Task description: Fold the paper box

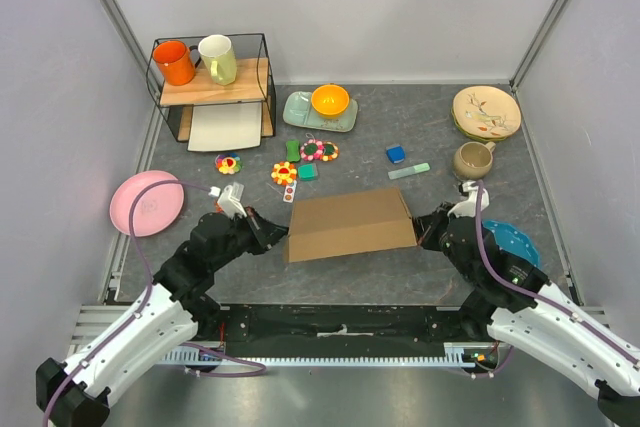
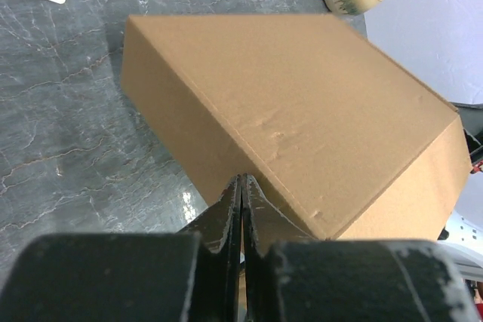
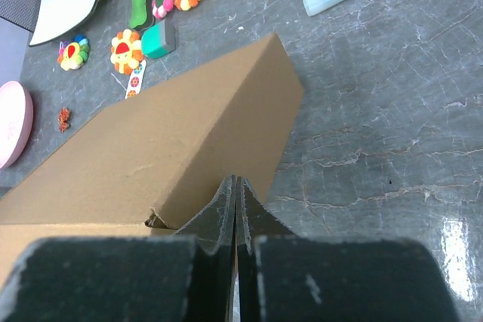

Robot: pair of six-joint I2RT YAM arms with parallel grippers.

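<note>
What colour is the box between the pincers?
The paper box is plain brown; the left wrist view shows it best.

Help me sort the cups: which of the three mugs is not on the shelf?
The beige mug, standing on the table at the right near the stacked plates; the orange mug and the pale yellow mug sit on the shelf.
</note>
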